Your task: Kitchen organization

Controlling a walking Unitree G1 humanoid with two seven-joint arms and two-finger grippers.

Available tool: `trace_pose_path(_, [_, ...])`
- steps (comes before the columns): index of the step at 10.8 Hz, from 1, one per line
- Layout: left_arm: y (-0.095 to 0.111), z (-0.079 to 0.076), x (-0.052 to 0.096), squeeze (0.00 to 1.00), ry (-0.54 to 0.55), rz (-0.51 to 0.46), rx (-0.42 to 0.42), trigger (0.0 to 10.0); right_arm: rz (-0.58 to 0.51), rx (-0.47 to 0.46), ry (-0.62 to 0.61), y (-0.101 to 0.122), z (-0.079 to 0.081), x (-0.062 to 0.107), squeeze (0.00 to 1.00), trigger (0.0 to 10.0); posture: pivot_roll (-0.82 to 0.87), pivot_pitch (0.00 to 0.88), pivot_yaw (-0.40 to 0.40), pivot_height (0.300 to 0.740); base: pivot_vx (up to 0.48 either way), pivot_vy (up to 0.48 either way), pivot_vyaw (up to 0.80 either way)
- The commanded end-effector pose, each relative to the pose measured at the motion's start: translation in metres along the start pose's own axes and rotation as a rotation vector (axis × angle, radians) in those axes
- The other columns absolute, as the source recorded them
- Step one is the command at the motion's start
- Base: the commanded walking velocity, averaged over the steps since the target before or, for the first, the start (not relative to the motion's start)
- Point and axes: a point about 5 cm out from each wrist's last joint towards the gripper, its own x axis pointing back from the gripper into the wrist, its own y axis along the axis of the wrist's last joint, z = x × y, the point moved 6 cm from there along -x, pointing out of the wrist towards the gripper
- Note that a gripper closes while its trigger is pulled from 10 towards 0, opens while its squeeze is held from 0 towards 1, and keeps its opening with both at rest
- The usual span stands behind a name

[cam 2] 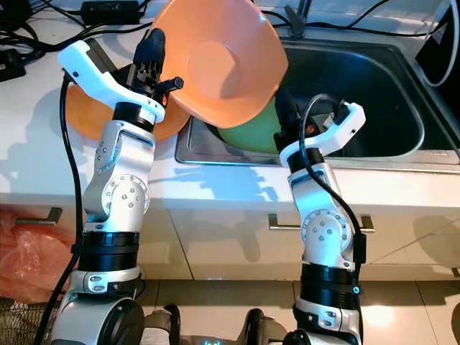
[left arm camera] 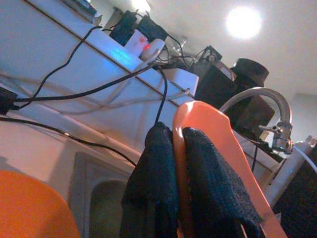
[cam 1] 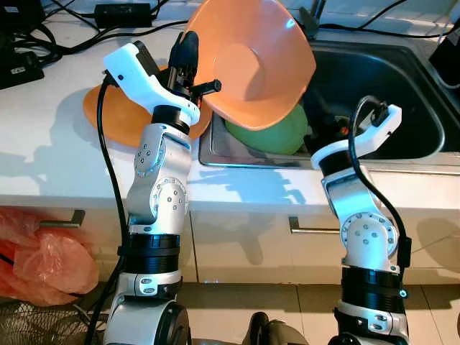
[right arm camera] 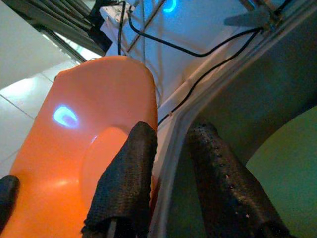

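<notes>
Parted end effector (right arm camera: 168, 183) beside orange bowl (right arm camera: 94, 124)

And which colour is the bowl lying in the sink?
Green; the bowl in the sink shows best in the left eye view.

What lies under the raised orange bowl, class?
Beneath the orange bowl, clamped by the left gripper, a green bowl sits in the sink. Its upper part is covered.

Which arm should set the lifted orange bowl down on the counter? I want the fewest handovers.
Probably the left. The left gripper is shut on the rim of the orange bowl, beside the orange plate on the counter. The right gripper is open, over the sink by the green bowl.
</notes>
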Motion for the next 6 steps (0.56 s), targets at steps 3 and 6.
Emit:
trace_pose_path(3, [0.0011,-0.0172,-0.0016,0.0,-0.042,-0.021,0.039,10.0,-0.029,-0.026,-0.011,0.0083,-0.0021,-0.0002,1.0,10.0,0.14,0.172,-0.056,0.74,0.0,0.0,0.0])
trace_pose_path(6, [0.0022,-0.0169,-0.0022,0.0,-0.04,-0.026,0.039,10.0,-0.02,-0.041,0.0,0.0059,-0.0008,0.0,1.0,10.0,0.14,0.172,-0.057,0.74,0.0,0.0,0.0])
